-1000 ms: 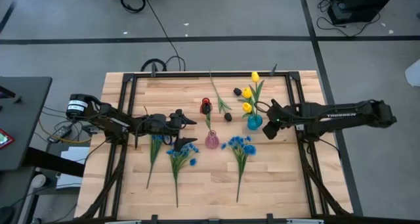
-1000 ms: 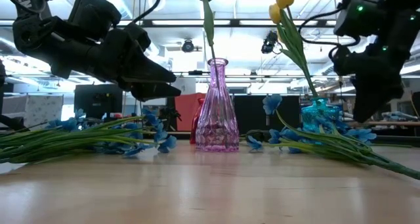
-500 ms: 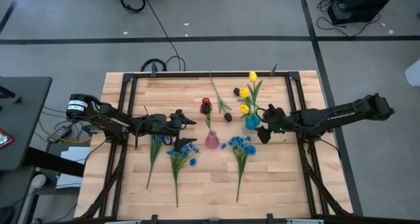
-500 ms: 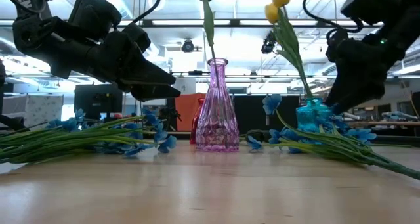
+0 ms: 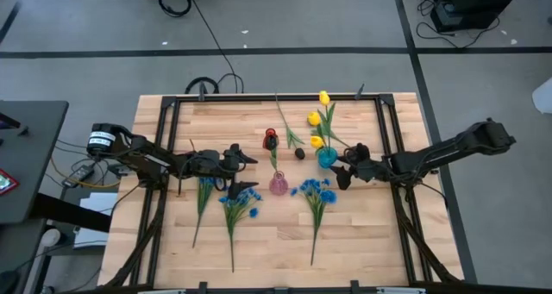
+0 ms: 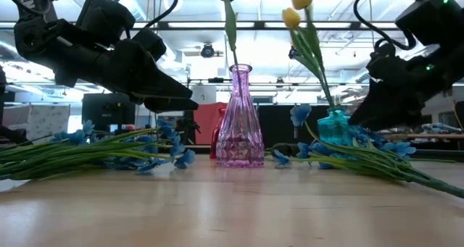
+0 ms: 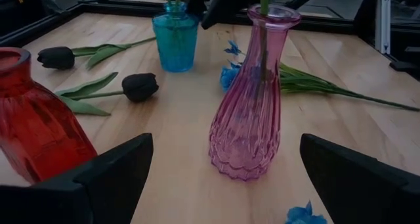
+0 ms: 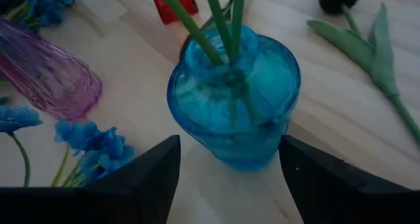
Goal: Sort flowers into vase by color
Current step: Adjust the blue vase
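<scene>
- The right tool (image 5: 339, 166) is spread wide, one finger on each side of the blue vase (image 5: 327, 157), low by the counter (image 5: 259, 242). It holds nothing.
- Three yellow tulips (image 5: 316, 118) stand in that blue vase.
- The left tool (image 5: 244, 172) is spread too, up above the counter, facing the pink vase (image 5: 278, 184).
- One dark tulip stem (image 6: 230, 30) stands in the pink vase.
- A red vase (image 5: 270, 140) stands behind it.
- Two dark tulips (image 7: 140, 87) lie on the counter near the red vase.
- Blue flower bunches (image 5: 315, 195) lie flat on the counter in front.
</scene>
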`<state>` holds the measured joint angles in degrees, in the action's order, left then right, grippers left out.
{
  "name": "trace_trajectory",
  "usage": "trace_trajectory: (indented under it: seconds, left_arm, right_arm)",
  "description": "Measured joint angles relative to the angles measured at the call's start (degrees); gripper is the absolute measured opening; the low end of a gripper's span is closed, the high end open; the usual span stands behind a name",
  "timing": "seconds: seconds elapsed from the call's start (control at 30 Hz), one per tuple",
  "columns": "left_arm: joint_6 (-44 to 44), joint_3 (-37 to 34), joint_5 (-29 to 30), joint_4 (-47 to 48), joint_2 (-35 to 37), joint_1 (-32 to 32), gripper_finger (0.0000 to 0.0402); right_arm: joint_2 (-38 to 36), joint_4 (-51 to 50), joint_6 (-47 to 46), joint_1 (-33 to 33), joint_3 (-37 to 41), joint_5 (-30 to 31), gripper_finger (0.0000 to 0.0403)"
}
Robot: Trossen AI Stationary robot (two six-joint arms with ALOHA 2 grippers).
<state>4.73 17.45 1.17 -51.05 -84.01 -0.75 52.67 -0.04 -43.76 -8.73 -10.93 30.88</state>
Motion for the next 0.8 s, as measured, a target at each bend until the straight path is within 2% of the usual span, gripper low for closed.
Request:
trace_trajectory:
  seconds: [0.33, 0.8]
  left_arm:
    - [-0.02, 0.0, 0.67, 0.0, 0.0, 0.0, 0.0392]
    - [0.0, 0.0, 0.63, 0.14, 0.0, -0.02, 0.0392]
  right_arm:
    - [9.94, 13.41, 5.33, 2.42, 0.89, 0.18, 0.0234]
    - [22.69, 31.5, 13.34, 7.38, 0.83, -1.32, 0.0232]
